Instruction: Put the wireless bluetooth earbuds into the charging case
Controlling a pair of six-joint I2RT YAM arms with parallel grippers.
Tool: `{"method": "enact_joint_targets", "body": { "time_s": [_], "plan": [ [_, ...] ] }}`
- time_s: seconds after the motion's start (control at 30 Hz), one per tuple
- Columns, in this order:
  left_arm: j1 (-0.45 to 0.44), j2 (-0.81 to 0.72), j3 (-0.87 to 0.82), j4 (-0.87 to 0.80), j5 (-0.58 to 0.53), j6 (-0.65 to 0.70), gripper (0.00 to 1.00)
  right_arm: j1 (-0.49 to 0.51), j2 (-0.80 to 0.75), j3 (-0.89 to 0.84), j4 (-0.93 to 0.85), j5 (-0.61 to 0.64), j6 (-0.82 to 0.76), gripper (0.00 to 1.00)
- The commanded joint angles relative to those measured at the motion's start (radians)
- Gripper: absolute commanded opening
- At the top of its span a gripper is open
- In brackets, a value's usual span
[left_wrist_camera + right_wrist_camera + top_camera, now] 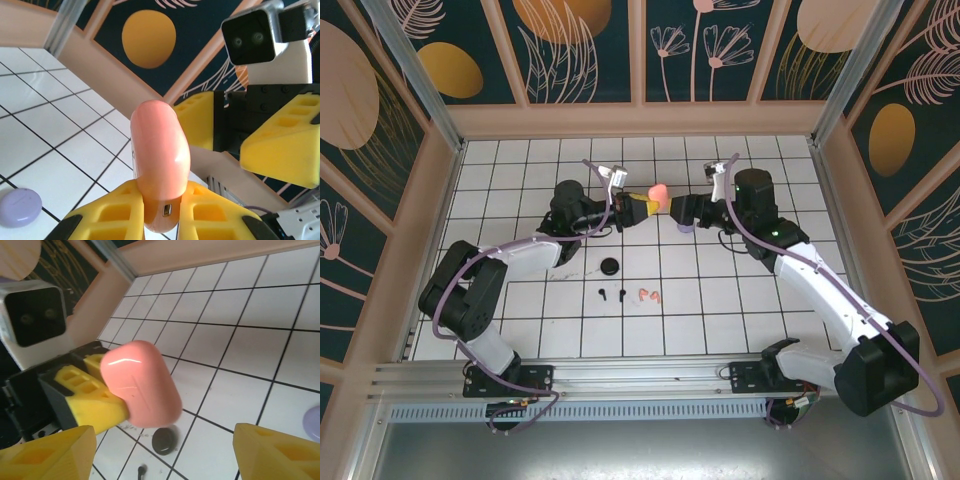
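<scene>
The left hand (642, 205) grips the shut pink case (658, 193), the right hand (677, 209) is open, and 2 black earbuds (611, 296) and 2 pink earbuds (648, 295) lie uninserted on the tabletop (740, 300).

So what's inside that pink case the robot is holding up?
Nothing inside shows: the glossy coral-pink oval charging case is closed, pinched by the left end effector. Two tiny coral-pink earbuds lie out on the white tiled table.

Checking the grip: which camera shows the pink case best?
Left wrist: the pink case sits central, its base clamped by the left gripper. Right wrist shows its side; top external, a speck.
</scene>
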Motion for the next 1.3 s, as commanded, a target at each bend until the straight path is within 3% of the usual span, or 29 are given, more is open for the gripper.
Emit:
{"method": "enact_joint_targets", "body": {
  "time_s": [0.0, 0.37, 0.9, 1.03, 1.27],
  "plan": [
    [0.001, -0.017, 0.032, -0.025, 0.064, 0.030, 0.00, 0.006, 0.015, 0.004, 0.059, -0.076, -0.051, 0.72],
    [0.002, -0.022, 0.039, -0.023, 0.080, 0.024, 0.00, 0.015, 0.089, 0.022, 0.075, -0.047, -0.054, 0.69],
    [0.001, -0.056, 0.033, -0.007, 0.100, 0.020, 0.00, -0.094, 0.094, -0.057, 0.108, -0.015, -0.011, 0.64],
    [0.002, -0.059, 0.030, -0.009, 0.100, 0.026, 0.00, -0.097, 0.060, -0.056, 0.099, -0.054, -0.008, 0.64],
    [0.001, -0.056, 0.030, 0.010, 0.107, 0.016, 0.00, -0.092, 0.029, -0.076, 0.176, -0.265, 0.056, 0.57]
  ]
}}
